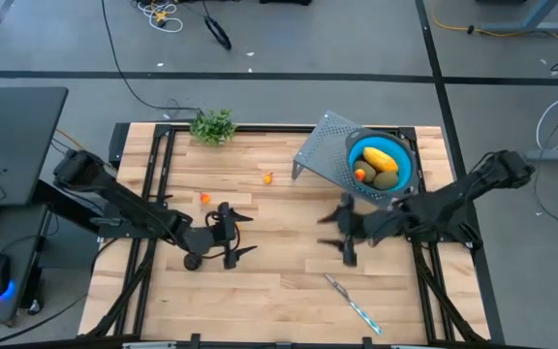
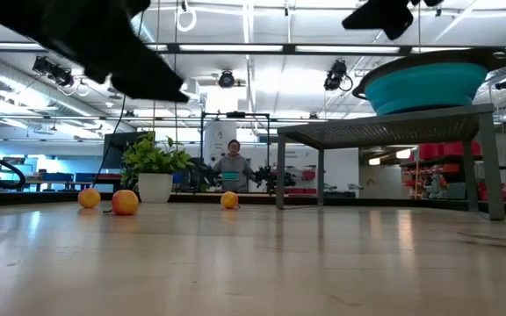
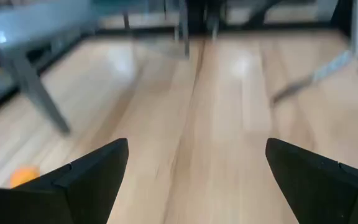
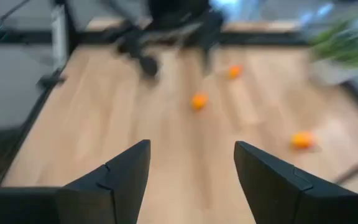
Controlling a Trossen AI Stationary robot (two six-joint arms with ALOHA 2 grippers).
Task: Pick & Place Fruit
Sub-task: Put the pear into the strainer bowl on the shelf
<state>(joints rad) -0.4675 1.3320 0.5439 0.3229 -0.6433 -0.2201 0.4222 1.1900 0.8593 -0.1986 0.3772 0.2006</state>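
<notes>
A blue bowl (image 1: 402, 153) stands on a grey perforated stand (image 1: 320, 155) at the far right. It holds a long yellow fruit (image 1: 380, 157), two olive-green ones (image 1: 387, 180) and a small orange-red one (image 1: 360, 174). Small orange-red fruits lie on the table: one (image 1: 268, 177) by the stand, one (image 1: 204, 198) farther left; the low view shows three (image 2: 125, 202). My left gripper (image 1: 245, 234) hovers open at mid-table, pointing right. My right gripper (image 1: 328, 231) faces it, open, nothing between its fingers (image 4: 191, 168).
A leafy green sprig in a white pot (image 1: 213, 126) stands at the far edge. A slim knife with a blue handle (image 1: 355, 302) lies near the front edge, right of centre. Bare wood lies between the two grippers.
</notes>
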